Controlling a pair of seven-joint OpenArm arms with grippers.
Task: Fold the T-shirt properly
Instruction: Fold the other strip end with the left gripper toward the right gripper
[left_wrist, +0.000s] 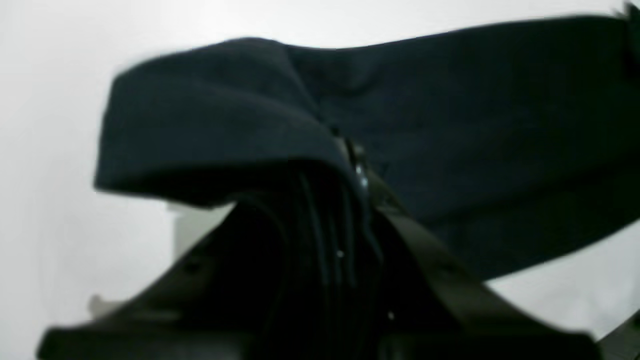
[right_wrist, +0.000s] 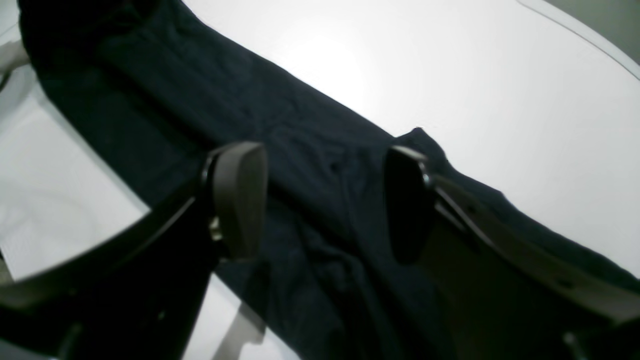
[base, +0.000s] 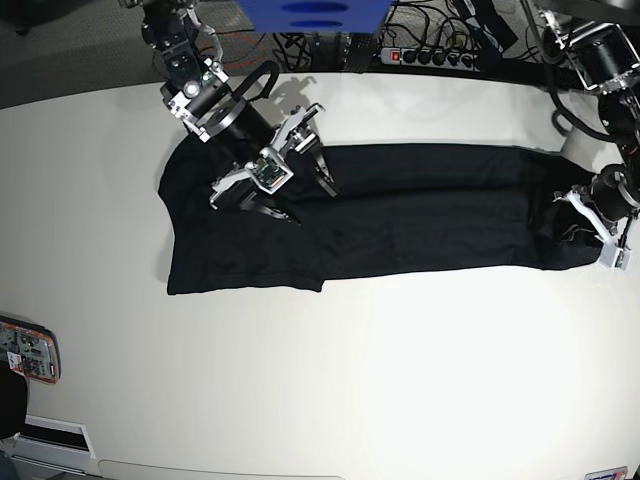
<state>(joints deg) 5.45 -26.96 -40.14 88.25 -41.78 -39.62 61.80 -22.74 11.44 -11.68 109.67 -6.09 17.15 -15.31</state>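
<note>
Over at the far left edge of the white table (base: 320, 400), a small flat gadget with a reddish rim (base: 28, 350) sits near the edge, well apart from everything else. Moving in, there's the T-shirt (base: 400, 215), black and spread in a long band across the middle of the table, its wider end on the left side. Right above that wider end hangs the right gripper (base: 297, 193), jaws spread wide with nothing between them; from its own camera the two dark pads (right_wrist: 239, 200) stand well apart over the cloth (right_wrist: 320, 210), one to each side of a soft crease. Behind it, at the table's back edge, a blue box (base: 312, 14) and a power strip (base: 425, 56) with a tangle of cables. Now across to the right end of the shirt: the left gripper (base: 600, 215) is up above the table, clamped on a bunched fold. Its wrist camera confirms it, a thick wad of black fabric (left_wrist: 360, 125) gathered right into the closed gripper (left_wrist: 350, 165), draping out over both sides.
</note>
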